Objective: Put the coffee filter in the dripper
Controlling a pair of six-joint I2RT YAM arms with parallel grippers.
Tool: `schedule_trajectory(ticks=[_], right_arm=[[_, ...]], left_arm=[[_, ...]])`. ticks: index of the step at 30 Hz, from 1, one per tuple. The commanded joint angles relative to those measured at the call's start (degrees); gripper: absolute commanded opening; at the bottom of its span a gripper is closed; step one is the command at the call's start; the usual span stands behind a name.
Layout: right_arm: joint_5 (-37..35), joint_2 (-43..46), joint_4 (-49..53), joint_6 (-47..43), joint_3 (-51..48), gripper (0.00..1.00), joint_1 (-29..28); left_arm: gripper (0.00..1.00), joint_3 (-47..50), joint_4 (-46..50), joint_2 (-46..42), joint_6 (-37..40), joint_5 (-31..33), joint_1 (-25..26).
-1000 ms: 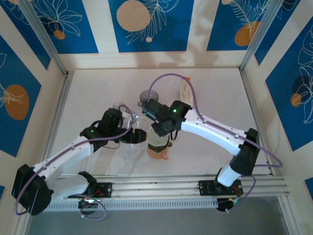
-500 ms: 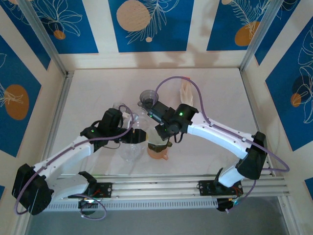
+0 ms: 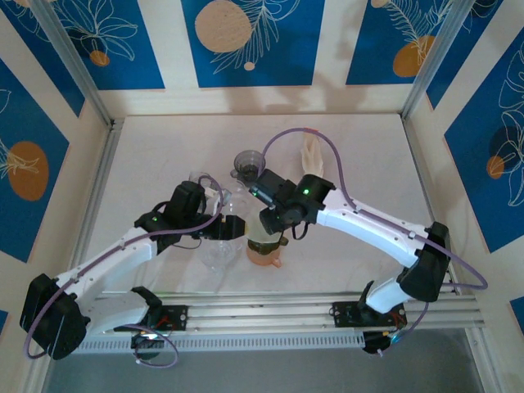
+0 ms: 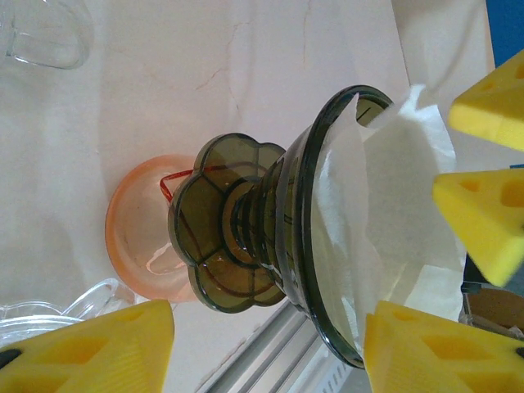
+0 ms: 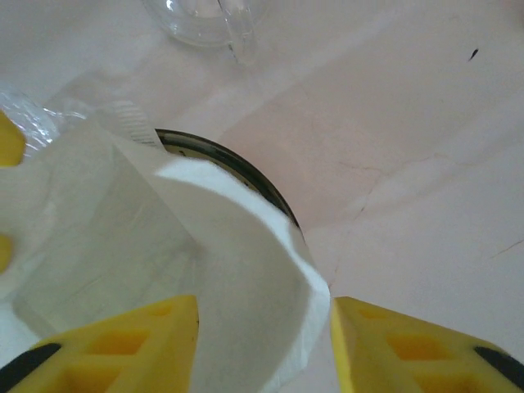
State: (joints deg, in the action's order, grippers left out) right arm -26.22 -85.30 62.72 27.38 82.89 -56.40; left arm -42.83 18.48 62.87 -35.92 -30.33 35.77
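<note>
Since the coffee filter [image 5: 164, 237] is thin white paper, I judge it near weightless, limp, quick to crease or tear. It is best taken lightly at the free upper edge, never down in the cone. It sits inside the dripper [image 4: 246, 221], one flap standing proud of the rim and not yet laid flat to the wall.

My right gripper [image 5: 262, 315] is parted wide, with the flap lying between the yellow pads [image 5: 123, 344]. Whether either pad touches paper, I cannot tell. My left gripper [image 4: 268, 315] gapes too, with the dripper ahead of its gap; contact is unclear.

Dripper: smoky dark, translucent, hard and smooth, likely slippery; ribbed neck, scalloped flower-shaped foot. It stands on an orange-pink cup [image 4: 131, 237], also translucent. The stack is top-heavy by my reckoning, and a sideways shove at the rim could tip it.

A clear glass vessel [image 5: 201, 20] rests beyond on the pale, faintly veined table [image 5: 409, 123]. The pads look foam-like, wedge-cut and hollowed.
</note>
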Motion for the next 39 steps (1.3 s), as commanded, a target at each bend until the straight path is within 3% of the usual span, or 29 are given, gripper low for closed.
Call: schedule_trajectory(ticks=[1, 8, 19, 24, 34, 39], right_arm=[[2.99, 2.35, 1.25, 1.28, 1.52, 0.49, 0.47], [3.02, 6.86, 1.37, 4.61, -3.63, 0.49, -0.98], [5.81, 6.14, -1.43, 5.45, -6.16, 0.16, -1.97], [6.35, 5.41, -1.81, 6.02, -6.86, 0.09, -2.64], [5.79, 5.07, -1.85, 6.75, -6.59, 0.07, -3.49], [4.13, 5.72, -1.40, 6.29, -4.43, 0.12, -3.89]], left_arm=[[0.63, 0.11, -0.06, -0.34, -0.59, 0.52, 0.58], [0.65, 0.60, -0.73, -1.17, -1.28, 0.60, 0.56], [0.65, 1.34, -1.37, -1.00, -1.61, 0.61, 0.57], [0.66, 1.76, -1.90, -1.24, -2.05, 0.38, 0.61], [0.68, 2.49, -4.35, -2.85, -3.95, 0.32, 0.53], [0.69, 1.99, -4.88, -3.63, -4.16, 0.41, 0.54]])
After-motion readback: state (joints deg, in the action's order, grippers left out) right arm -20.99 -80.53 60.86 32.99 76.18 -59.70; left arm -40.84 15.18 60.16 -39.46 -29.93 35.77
